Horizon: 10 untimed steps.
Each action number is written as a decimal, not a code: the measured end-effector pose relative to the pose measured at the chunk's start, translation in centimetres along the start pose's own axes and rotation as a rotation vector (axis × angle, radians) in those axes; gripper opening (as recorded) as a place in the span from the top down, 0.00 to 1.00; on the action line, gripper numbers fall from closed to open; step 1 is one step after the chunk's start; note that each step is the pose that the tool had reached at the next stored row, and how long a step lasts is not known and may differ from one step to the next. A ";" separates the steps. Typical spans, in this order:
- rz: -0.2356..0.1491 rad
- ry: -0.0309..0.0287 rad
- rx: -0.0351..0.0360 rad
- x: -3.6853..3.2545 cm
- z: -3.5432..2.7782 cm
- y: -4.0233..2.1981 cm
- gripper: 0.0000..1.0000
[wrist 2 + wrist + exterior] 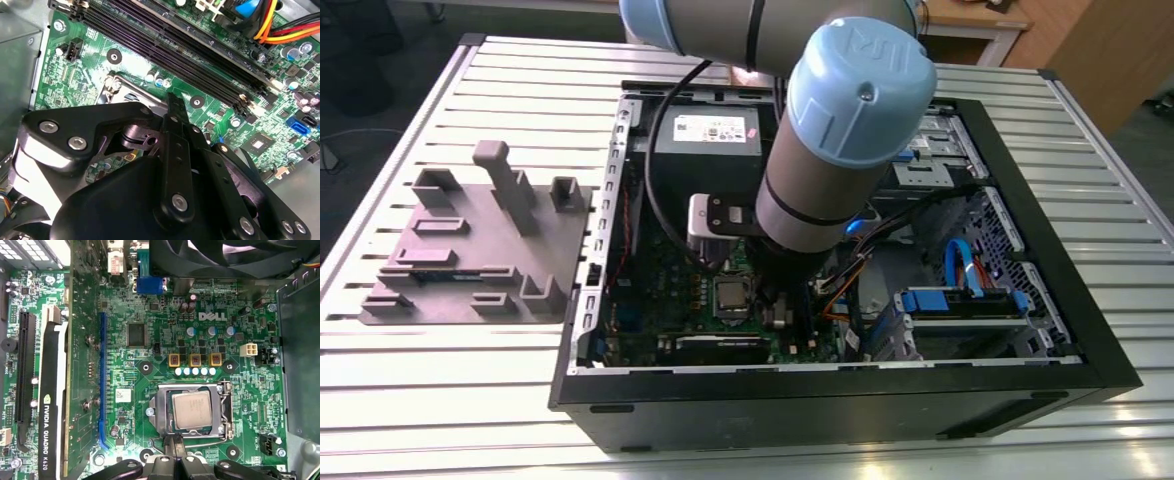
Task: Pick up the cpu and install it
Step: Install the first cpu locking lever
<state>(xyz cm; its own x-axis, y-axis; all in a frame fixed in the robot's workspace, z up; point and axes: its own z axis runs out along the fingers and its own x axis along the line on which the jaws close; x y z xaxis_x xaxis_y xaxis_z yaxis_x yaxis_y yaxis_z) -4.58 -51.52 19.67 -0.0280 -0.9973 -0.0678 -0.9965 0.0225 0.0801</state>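
Motherboard (pixel 210 340) is laid flat in the open computer case (pixel 1067 300), which rests on the slatted table (pixel 520 400). The cpu (pixel 192 410) is seen seated inside the socket frame (pixel 161 412), slightly askew to its sides, though installation appears largely done. The gripper (pixel 175 447) is held just beside the socket's edge, nothing is pinched, and its fingers appear pressed together, judged a pose for pressing or nudging rather than carrying. 1 grey fixture block (pixel 474 250) sits near the table's edge, well apart.
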 end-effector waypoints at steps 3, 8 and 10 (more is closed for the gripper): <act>0.000 0.0001 -0.0001 0.02 0.15 -0.01 0.90; -0.001 -0.0003 -0.0001 0.13 0.36 -0.03 0.90; -0.001 -0.0001 0.0000 0.23 0.39 -0.04 0.90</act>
<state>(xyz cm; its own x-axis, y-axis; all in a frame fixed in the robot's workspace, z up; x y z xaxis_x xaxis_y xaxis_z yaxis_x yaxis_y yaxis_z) -4.58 -51.72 19.26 -0.0266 -0.9973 -0.0680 -0.9966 0.0211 0.0800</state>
